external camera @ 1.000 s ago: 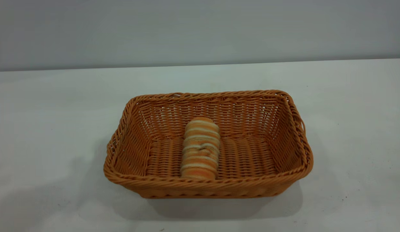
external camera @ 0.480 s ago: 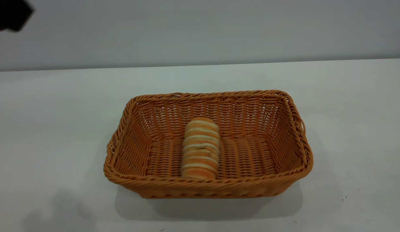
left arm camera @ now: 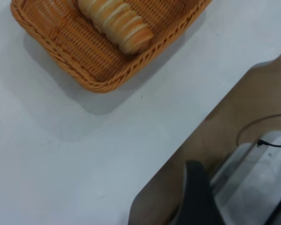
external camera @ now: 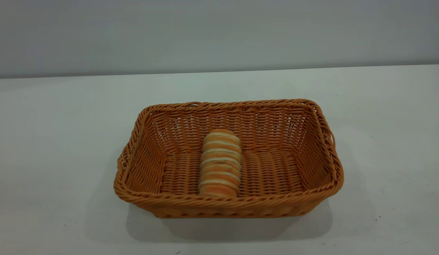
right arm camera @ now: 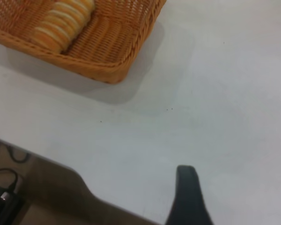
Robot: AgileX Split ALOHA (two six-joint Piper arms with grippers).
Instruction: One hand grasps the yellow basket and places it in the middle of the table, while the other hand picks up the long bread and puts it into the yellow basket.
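The yellow basket [external camera: 311, 141] stands in the middle of the table [external camera: 56, 141], and the long bread [external camera: 220, 163] lies across its ribbed floor, end-on to the exterior camera. Neither gripper shows in the exterior view. In the left wrist view the basket [left arm camera: 84, 61] and the bread [left arm camera: 117, 23] are far from my left gripper [left arm camera: 199, 197], which hangs past the table's edge. My right gripper [right arm camera: 187, 197] is over bare tabletop near the table's edge, well away from the basket [right arm camera: 112, 51] and the bread [right arm camera: 61, 23]. Nothing is in either gripper.
A grey wall [external camera: 219, 32] runs behind the table. Past the table's edge, the left wrist view shows brown floor and a pale box with a black cable [left arm camera: 271, 144]. Dark cables and a small black device [right arm camera: 2, 199] lie below the edge in the right wrist view.
A black part of the left arm that showed at the exterior view's top left half a second ago has gone out of view, and its shadow has left the table. Basket and bread have not moved.
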